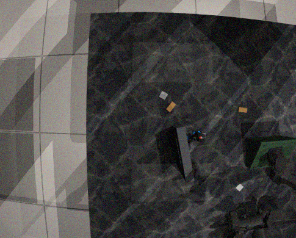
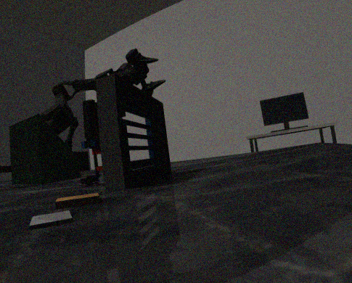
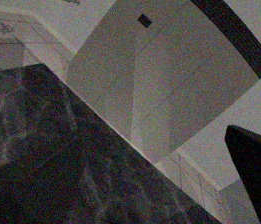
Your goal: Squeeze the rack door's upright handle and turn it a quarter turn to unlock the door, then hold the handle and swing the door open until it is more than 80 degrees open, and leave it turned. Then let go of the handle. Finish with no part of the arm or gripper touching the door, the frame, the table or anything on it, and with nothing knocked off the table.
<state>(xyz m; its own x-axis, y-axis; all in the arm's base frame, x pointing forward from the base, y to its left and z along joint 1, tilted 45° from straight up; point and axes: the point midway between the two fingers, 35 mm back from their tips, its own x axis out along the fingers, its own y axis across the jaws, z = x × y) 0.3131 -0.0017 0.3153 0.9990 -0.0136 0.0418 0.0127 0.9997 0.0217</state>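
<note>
The grey rack point(image 1: 184, 152) point(image 2: 110, 133) stands upright on the dark table. Dark horizontal bars show inside it in the exterior view. A dark upright piece with blue and red parts point(image 1: 198, 135) point(image 2: 90, 122), which looks like the handle, stands beside one face of the rack. I cannot tell door from frame, the door's angle or the handle's turn. My gripper point(image 2: 161, 70) is open and empty, its fingers spread. It shows above the rack's top in the exterior view, apart from the handle. One dark finger point(image 3: 247, 167) shows in the wrist view; no handle is there.
A green panel point(image 1: 257, 158) point(image 2: 41, 155) stands near the arm's base. Flat orange tiles point(image 1: 171, 107) point(image 1: 243, 110) point(image 2: 78, 198) and white tiles point(image 1: 163, 95) point(image 1: 239, 187) point(image 2: 51, 218) lie on the table. A monitor point(image 2: 284, 108) stands on a desk in the background.
</note>
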